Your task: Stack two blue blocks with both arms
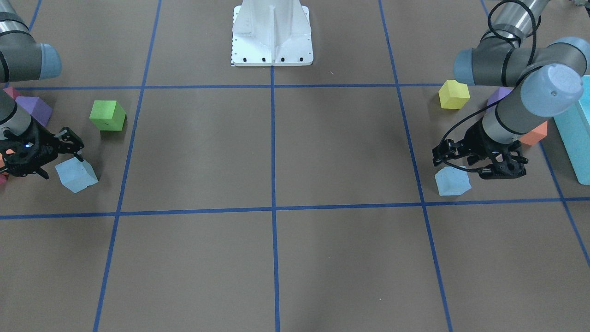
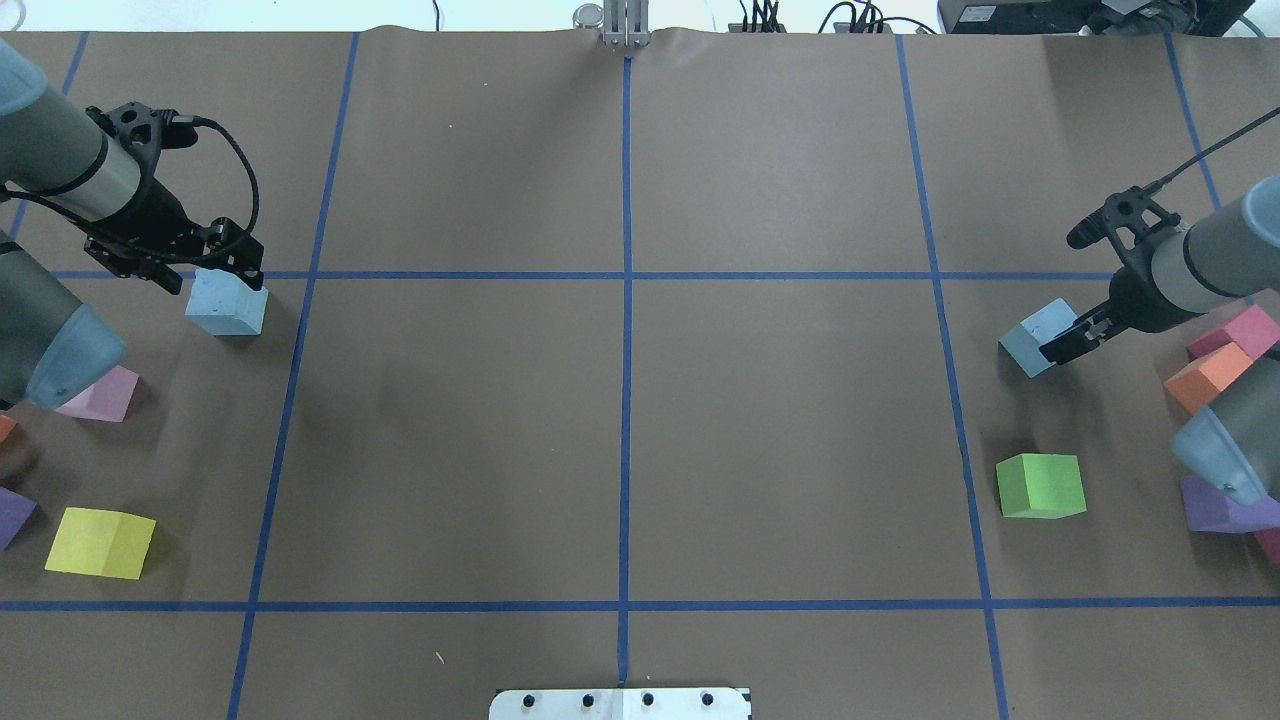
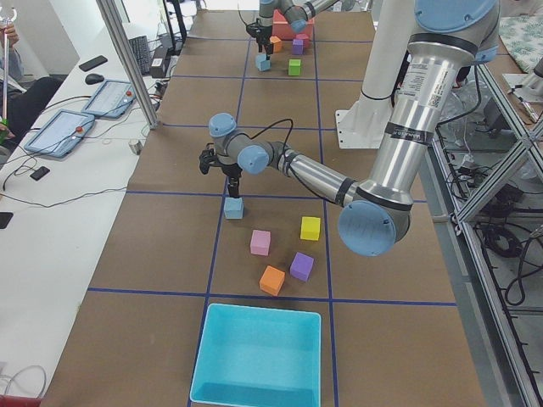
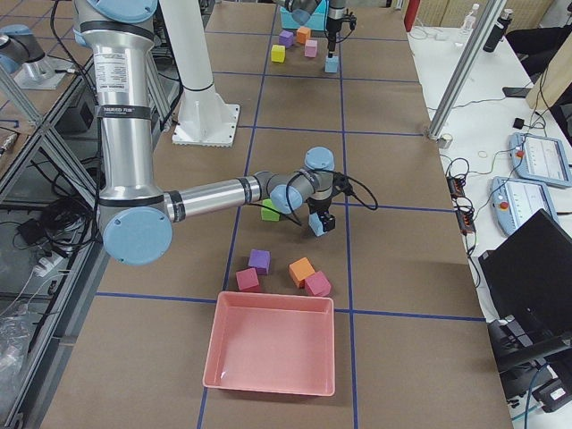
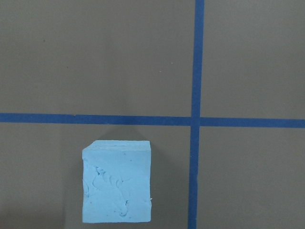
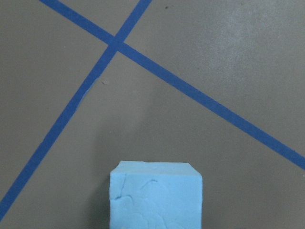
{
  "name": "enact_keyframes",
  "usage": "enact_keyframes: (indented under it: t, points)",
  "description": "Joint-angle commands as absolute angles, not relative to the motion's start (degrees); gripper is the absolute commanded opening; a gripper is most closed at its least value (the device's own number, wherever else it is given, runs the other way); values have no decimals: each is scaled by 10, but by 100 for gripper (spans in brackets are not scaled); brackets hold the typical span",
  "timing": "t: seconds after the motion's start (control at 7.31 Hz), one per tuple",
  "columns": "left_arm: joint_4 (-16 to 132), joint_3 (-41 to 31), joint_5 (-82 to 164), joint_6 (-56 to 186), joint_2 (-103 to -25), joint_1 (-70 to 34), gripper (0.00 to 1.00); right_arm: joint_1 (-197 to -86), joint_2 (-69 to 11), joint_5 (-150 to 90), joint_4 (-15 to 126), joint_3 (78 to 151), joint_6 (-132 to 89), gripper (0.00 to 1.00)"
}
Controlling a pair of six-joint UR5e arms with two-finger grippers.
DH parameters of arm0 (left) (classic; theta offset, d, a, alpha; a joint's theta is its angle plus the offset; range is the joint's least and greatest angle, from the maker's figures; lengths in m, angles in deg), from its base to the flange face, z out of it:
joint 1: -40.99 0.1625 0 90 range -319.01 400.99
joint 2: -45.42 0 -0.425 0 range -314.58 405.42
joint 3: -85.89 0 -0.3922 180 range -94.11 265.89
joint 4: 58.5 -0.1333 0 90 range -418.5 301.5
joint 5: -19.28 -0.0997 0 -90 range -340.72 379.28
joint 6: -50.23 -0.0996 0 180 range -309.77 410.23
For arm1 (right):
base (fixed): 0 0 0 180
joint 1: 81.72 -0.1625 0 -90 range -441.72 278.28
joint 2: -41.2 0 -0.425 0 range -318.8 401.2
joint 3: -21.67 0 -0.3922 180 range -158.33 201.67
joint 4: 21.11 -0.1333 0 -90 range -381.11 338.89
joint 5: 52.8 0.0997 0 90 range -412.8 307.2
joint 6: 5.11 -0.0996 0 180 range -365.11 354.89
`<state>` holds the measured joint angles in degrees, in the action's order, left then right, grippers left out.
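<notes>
One blue block [image 2: 227, 305] sits on the table at the left, on the right in the front view [image 1: 452, 180] and low in the left wrist view [image 5: 117, 181]. My left gripper [image 2: 228, 265] hangs just above it, a little off to the far side, jaws open and empty. The second blue block [image 2: 1038, 335] sits on the table at the right, on the left in the front view [image 1: 76, 175] and also in the right wrist view [image 6: 156, 195]. My right gripper [image 2: 1068, 338] is low, just above that block, and looks open.
Pink [image 2: 100, 393] and yellow [image 2: 100, 542] cubes lie near my left arm; green [image 2: 1040, 485], orange [image 2: 1208, 375] and purple [image 2: 1215, 505] cubes lie near my right. A turquoise box [image 3: 259, 354] and a pink tray [image 4: 273, 344] stand at the table's ends. The white pedestal [image 1: 273, 34] stands mid-table.
</notes>
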<state>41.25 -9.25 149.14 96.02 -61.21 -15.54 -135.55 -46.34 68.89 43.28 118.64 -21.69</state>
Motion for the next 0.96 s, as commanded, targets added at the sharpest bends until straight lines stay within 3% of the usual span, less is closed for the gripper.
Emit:
enact_keyframes:
  t: [0.0,0.55,0.82]
  points:
    - [413,-94,1492,961,-612,-156,100,-1346,-452,695,437,1193,-244,90]
    - [413,-95,1492,963,-609,-155,100,-1340,-454,687,437,1183,-242,89]
    - [413,-93,1492,960,-609,-156,100,-1322,-438,677,441,1176,-243,80]
